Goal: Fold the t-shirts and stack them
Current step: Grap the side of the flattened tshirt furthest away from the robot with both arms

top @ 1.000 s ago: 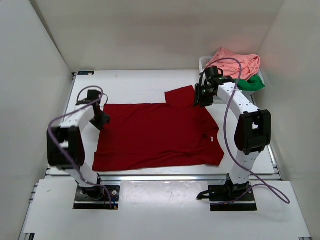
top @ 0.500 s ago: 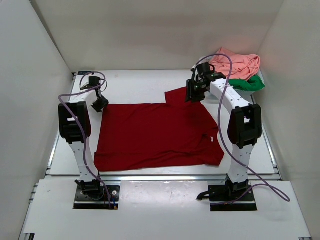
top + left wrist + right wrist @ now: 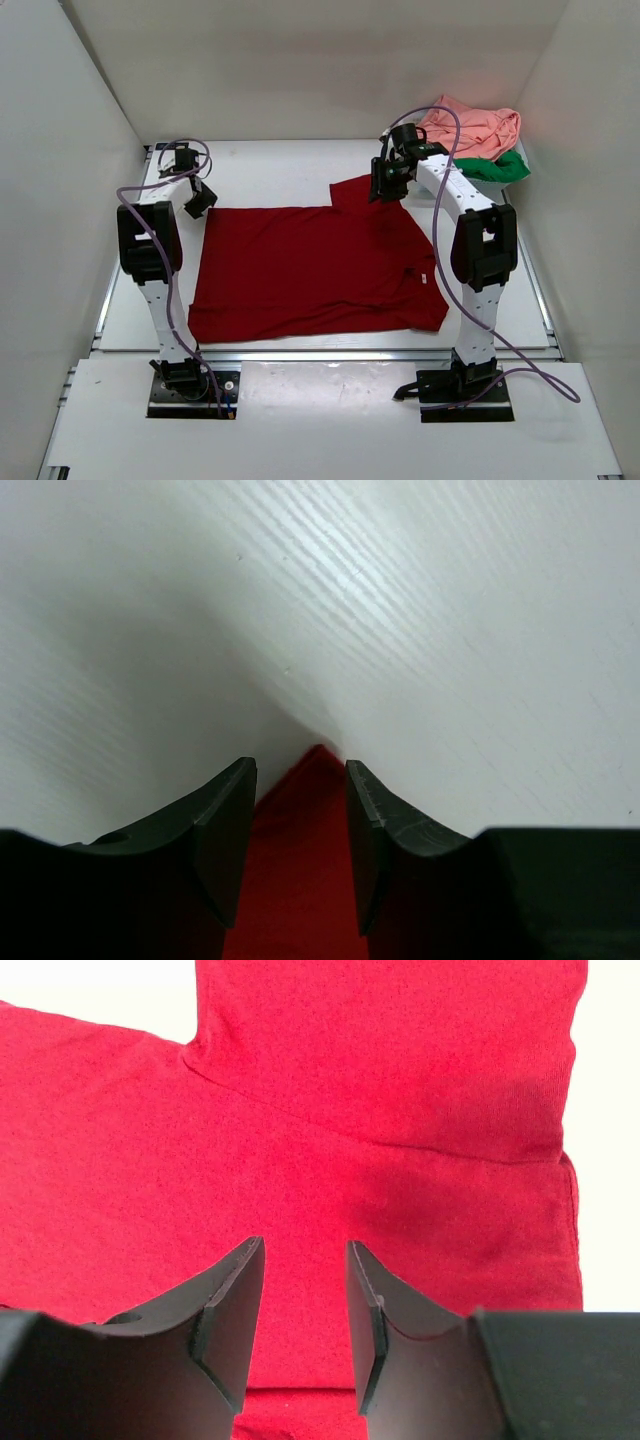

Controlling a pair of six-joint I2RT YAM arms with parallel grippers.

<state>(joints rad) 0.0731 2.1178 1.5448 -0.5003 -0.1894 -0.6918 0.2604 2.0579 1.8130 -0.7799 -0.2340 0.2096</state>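
The dark red t-shirt (image 3: 315, 265) lies spread flat on the white table, with one sleeve (image 3: 358, 190) sticking out at the far right. My left gripper (image 3: 197, 203) is open at the shirt's far left corner, and that red corner (image 3: 298, 880) lies between its fingers (image 3: 225, 820). My right gripper (image 3: 385, 185) is open just above the far right sleeve (image 3: 400, 1070), with red cloth under and between its fingers (image 3: 235, 1300). The salmon pink t-shirt (image 3: 470, 130) lies heaped on the green t-shirt (image 3: 495, 168) at the far right corner.
White walls close in the table on the left, back and right. The heap of pink and green shirts sits just right of my right arm (image 3: 470, 210). The table's metal front rail (image 3: 320, 352) runs along the shirt's near hem.
My left arm has stretched out and its gripper has moved away from me to the shirt's far left corner. My right gripper has shifted slightly left over the sleeve. The shirt has not moved.
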